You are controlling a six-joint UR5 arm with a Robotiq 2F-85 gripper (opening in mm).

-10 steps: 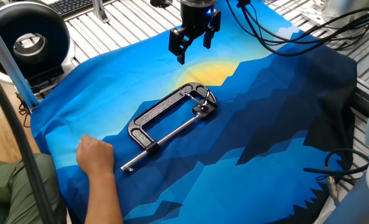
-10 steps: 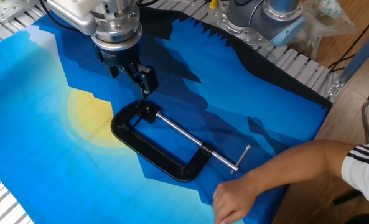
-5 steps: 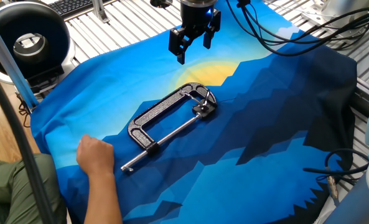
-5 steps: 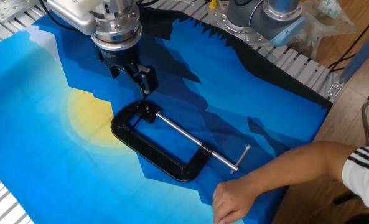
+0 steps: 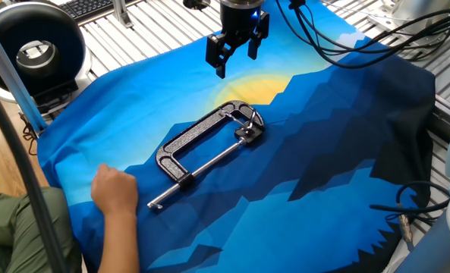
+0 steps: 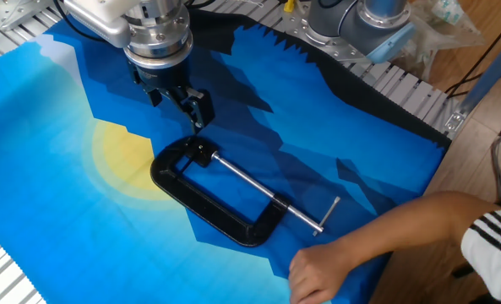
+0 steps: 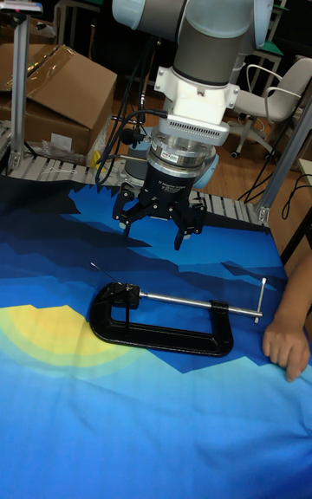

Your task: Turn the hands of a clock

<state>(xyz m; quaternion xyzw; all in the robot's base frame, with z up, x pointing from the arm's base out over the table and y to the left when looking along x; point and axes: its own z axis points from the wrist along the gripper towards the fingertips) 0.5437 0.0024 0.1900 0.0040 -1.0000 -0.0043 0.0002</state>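
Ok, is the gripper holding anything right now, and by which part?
Nothing. The gripper hangs open, clear of the C-clamp, fingers apart with nothing between them.

Robotics lab bench

A grey industrial robot arm (image 7: 208, 22) stands over a table of ribbed metal rails (image 5: 156, 30) draped with a blue printed cloth (image 5: 323, 174). Black cables (image 5: 316, 42) trail across the far right of it, and a keyboard (image 5: 95, 7) lies at the far left edge. The base of the arm stands at the table's far side. Behind the table in the tall view are a cardboard box (image 7: 61, 92) on the left and a white office chair (image 7: 282, 87) on the right.
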